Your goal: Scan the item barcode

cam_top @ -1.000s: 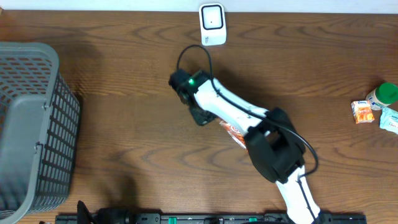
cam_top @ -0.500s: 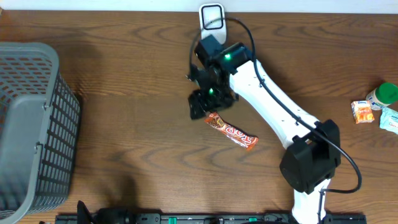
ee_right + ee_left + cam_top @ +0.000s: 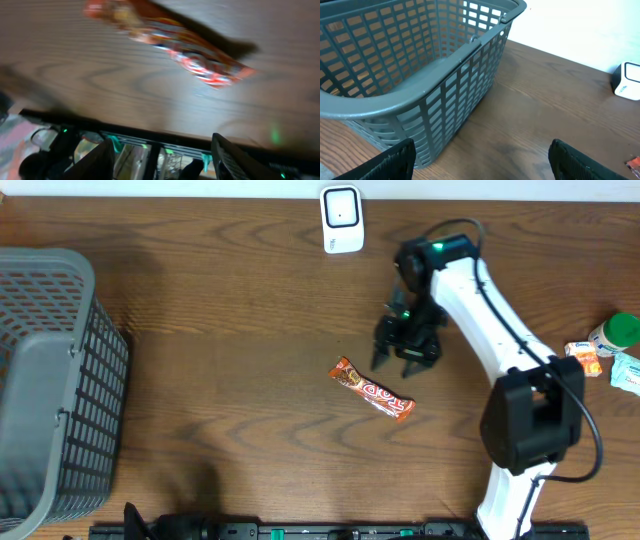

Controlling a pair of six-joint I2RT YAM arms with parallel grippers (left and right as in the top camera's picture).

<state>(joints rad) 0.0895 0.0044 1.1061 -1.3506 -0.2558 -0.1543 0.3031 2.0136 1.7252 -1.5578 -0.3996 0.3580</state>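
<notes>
Right hand [image 3: 404, 361] is hovering spread and empty, well short of the scanner [image 3: 341, 219], while the snack bar [image 3: 373, 390] is lying flat on the worktop [image 3: 230, 380] farther from it, likely awaiting a barcode-facing grip.

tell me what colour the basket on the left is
The basket is plain grey with a slotted grid of openings, seen best in the left wrist view.

Snack bar [image 3: 373, 391] lettering unreadable, no legible text

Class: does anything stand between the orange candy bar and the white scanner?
Nothing visible does. Only the brown wooden table lies between the orange candy bar and white scanner; the right tool hangs beside that path.
</notes>
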